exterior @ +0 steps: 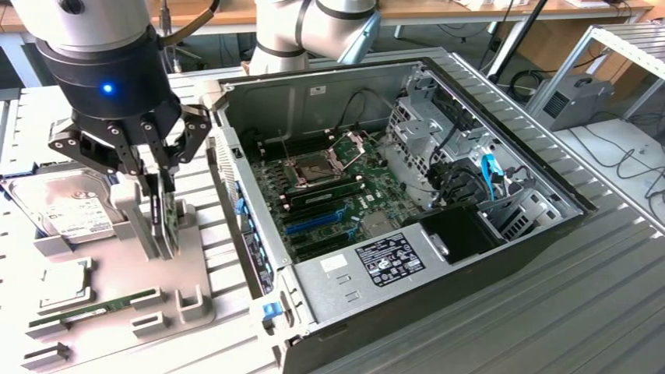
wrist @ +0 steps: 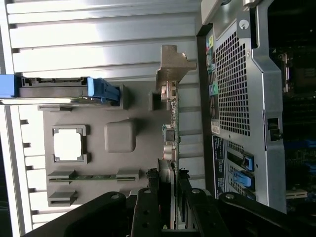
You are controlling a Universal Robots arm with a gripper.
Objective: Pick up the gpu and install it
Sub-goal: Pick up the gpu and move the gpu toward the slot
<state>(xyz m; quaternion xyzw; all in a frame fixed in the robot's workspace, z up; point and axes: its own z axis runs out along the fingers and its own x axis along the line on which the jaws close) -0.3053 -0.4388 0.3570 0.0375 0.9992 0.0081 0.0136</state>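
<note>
On the desk (exterior: 540, 312): a ribbed metal top; a grey holder tray (exterior: 198, 280) lies toward its edge at the exterior view's left, with an open computer case (exterior: 301, 97) just beside it, motherboard exposed.
room: a wooden bench top (exterior: 447, 9) runs along the back.
tray contents: a hard drive (exterior: 73, 210) and a RAM stick (exterior: 93, 306).
gpu (exterior: 167, 234) (wrist: 171, 133): upright in the gripper, clear of its tray slot, with the silvery bracket at one end.
hand (exterior: 154, 187) (wrist: 168, 197): directly over the gpu, straddling its upper edge; it clamps the card.
</note>
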